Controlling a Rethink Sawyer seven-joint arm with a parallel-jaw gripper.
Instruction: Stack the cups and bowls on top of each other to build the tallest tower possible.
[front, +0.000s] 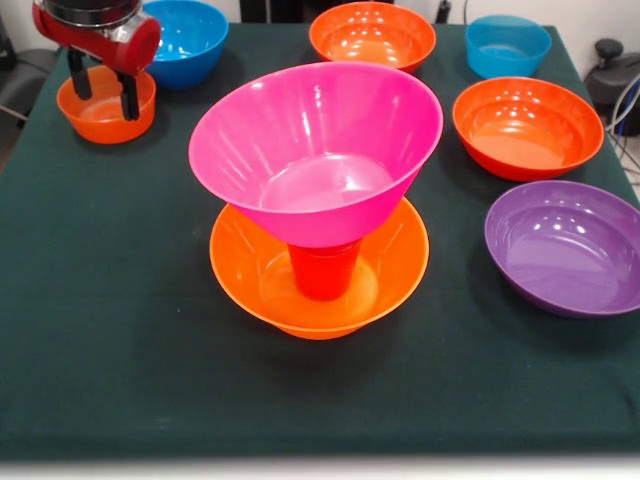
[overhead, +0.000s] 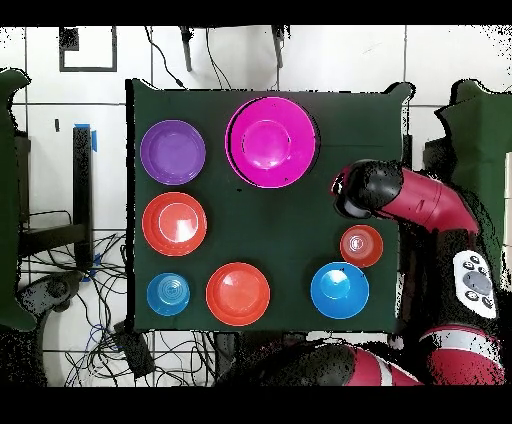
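Observation:
The tower stands mid-table. Its base is the large yellow-orange flared bowl (front: 232, 268). The orange-red cup (front: 324, 272) stands in that bowl. The large pink bowl (front: 315, 150) rests on the cup, tilted a little. In the overhead view the pink bowl (overhead: 272, 140) hides the base and the cup. My gripper (front: 104, 88) is open and empty at the far left, its two black fingers (front: 130, 95) hanging in front of the small orange bowl (front: 105, 110). The gripper's head also shows in the overhead view (overhead: 358, 190), beside the small orange bowl (overhead: 361, 245).
Loose bowls ring the tower: a blue bowl (front: 190, 40), an orange-red bowl (front: 372, 35), a small blue bowl (front: 507, 45), another orange-red bowl (front: 527, 125) and a purple bowl (front: 565, 245). The dark green cloth (front: 120, 330) covers the table.

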